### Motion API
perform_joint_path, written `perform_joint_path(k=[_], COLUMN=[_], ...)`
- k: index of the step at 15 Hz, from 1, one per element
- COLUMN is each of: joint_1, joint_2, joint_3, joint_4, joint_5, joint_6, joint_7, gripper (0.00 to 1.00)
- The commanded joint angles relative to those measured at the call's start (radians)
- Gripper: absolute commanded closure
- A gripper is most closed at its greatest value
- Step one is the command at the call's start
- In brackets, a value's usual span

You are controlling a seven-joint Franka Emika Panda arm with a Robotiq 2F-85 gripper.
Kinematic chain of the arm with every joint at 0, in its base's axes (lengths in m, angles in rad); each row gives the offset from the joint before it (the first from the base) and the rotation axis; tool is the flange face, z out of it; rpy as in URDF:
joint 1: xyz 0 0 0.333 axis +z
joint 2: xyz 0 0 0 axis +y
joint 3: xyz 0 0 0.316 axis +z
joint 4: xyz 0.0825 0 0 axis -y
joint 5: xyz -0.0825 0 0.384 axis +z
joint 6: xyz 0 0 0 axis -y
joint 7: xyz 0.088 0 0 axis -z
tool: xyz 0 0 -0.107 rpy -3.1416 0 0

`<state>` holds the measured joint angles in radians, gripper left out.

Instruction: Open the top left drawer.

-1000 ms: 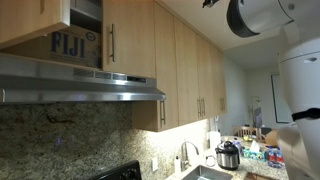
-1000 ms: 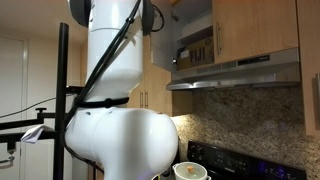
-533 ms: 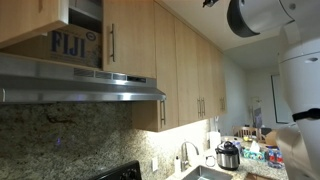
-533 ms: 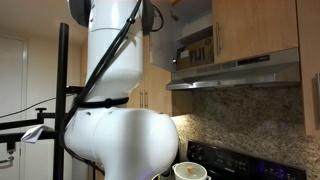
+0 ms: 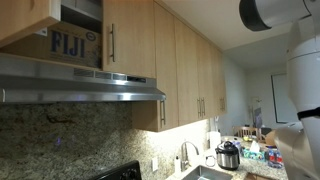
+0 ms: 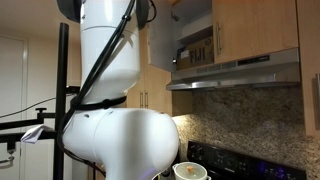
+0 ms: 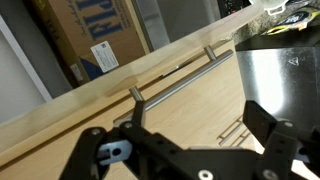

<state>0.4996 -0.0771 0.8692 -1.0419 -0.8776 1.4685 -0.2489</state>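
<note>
The top left drawer [image 5: 25, 20] is the short light-wood door above the range hood. It stands swung open, and a FIJI box [image 5: 68, 44] shows in the cabinet behind it. In an exterior view its opening [image 6: 197, 45] shows shelves. In the wrist view my gripper [image 7: 185, 140] is open and empty, its two black fingers spread wide. It hovers in front of the open short door [image 7: 190, 110], apart from that door's silver bar handle [image 7: 175, 78]. The FIJI box [image 7: 100, 30] lies beyond the handle. The gripper is out of one exterior view.
A steel range hood [image 5: 80, 85] juts out under the short doors and shows in the wrist view [image 7: 285, 70]. Taller wood doors [image 5: 190, 70] run along the wall. The robot's white body [image 6: 120, 110] fills much of an exterior view. A sink and pot [image 5: 228, 155] sit below.
The arm's upper joint has moved up and away from the cabinet, and the dark tip near the top edge has left the view. The door stays open.
</note>
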Motion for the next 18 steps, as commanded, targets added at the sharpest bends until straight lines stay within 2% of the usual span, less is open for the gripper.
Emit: perform_joint_path(k=[1, 6, 10, 11, 18], joint_1=[-0.024, -0.025, -0.061, -0.037, -0.049], joint_2=[-0.011, -0.033, -0.100, -0.122, -0.152], joint_3=[0.010, 0.009, 0.001, -0.046, -0.200], joint_4=[-0.008, 0.008, 0.026, 0.020, 0.011], joint_5=[0.014, 0.003, 0.001, 0.004, 0.001], joint_6=[0.009, 0.032, 0.114, 0.145, 0.257], joint_7=[-0.002, 0.009, 0.048, 0.072, 0.199], gripper=[0.00, 0.00, 0.00, 0.00, 0.00])
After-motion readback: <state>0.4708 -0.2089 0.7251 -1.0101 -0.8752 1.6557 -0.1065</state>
